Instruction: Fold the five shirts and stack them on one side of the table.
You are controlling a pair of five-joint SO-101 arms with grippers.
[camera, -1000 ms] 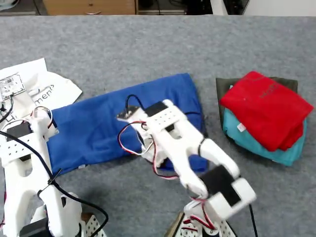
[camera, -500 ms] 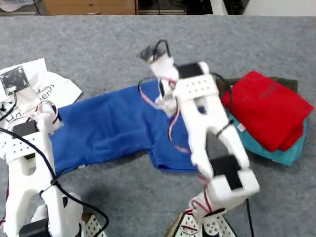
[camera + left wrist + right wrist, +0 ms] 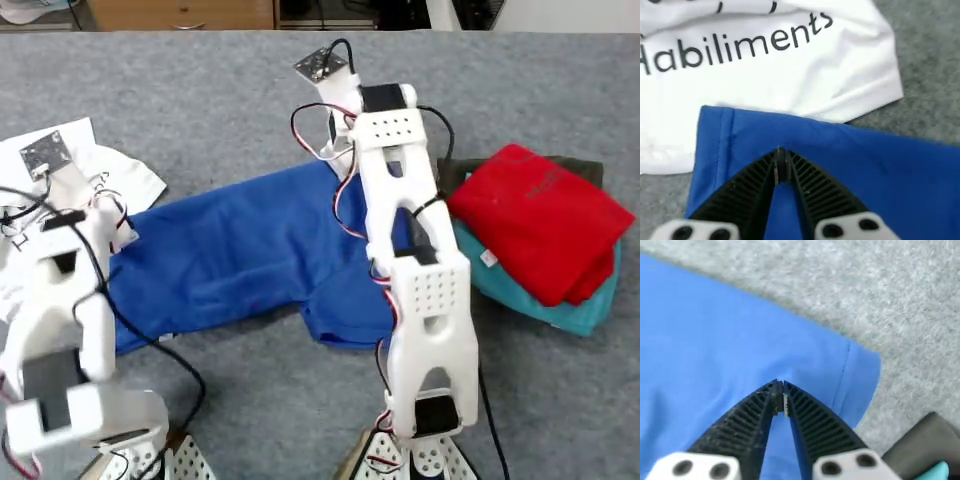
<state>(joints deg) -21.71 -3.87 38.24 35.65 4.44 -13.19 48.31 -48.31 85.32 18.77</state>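
My left gripper [image 3: 778, 160] is closed, its ribbed tips meeting over the blue shirt [image 3: 230, 260] just inside a stitched hem. I can't tell whether any cloth is caught between them. My right gripper [image 3: 779, 396] is closed the same way, tips together on the blue cloth near another hemmed edge, and again no pinched fold shows. From above, the blue shirt lies spread in the middle of the table [image 3: 200, 100], its long axis running from about 8 o'clock to 2 o'clock, with a flap hanging out toward 5 o'clock. My left arm comes in at the shirt's 9 o'clock end. My right arm stretches from 6 o'clock straight across the shirt to its 12 o'clock edge. The white shirt [image 3: 120, 180], which has dark lettering, lies crumpled just beyond the 9 o'clock end. Through my left wrist camera its edge touches the blue hem and partly tucks beside it. At 3 o'clock on the table, near the blue shirt, sits the stack. The folded red shirt [image 3: 540, 220] is on top, the teal shirt [image 3: 560, 305] shows under it toward 5 o'clock, and a dark cloth [image 3: 450, 170] peeks out beneath at 10 o'clock. A corner of that dark cloth and a sliver of teal appear past the blue hem in my right wrist view, with bare grey table between.
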